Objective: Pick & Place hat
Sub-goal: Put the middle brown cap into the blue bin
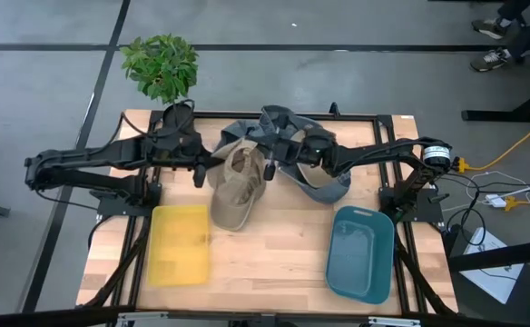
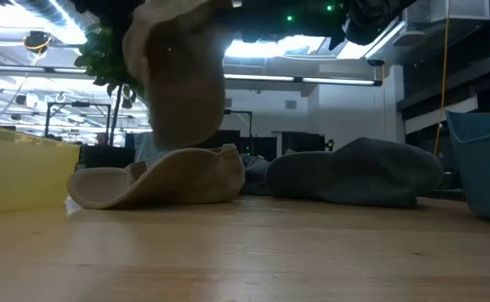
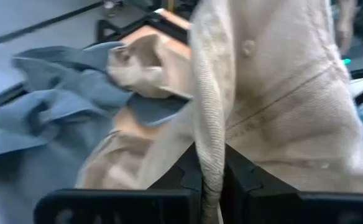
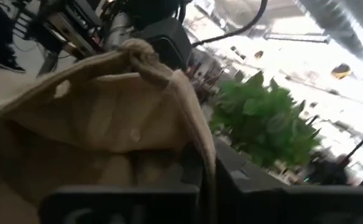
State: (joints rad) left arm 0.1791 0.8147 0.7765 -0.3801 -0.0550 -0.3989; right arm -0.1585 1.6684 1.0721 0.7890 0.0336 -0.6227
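Tan canvas, the baseball cap [image 1: 238, 186] hangs fully lifted over the middle of the wooden table [image 1: 274, 263], its bill clear of the boards while the crown is hoisted between the two arms. The left gripper [image 1: 203, 166] holds one side: in the left wrist view its two dark fingers [image 3: 184, 171] stand pressed together on the corded cloth edge, which runs straight up out of the pinch. The right gripper [image 1: 269, 168] meets the hat from the opposite side, and its wrist view shows the cloth edge clamped between its fingers in the same way. Both arms seem to grip opposite rims so the floppy cloth stays spread and does not fold as it is raised. A grey hat [image 1: 324, 186] lies just beside it under the right arm, with more grey cloth [image 1: 247, 132] behind. Toward the table's front sit a yellow tray [image 1: 180, 243] on the left and a teal tray [image 1: 360, 252] on the right, either a likely target; a potted plant [image 1: 161, 64] stands beyond the far edge
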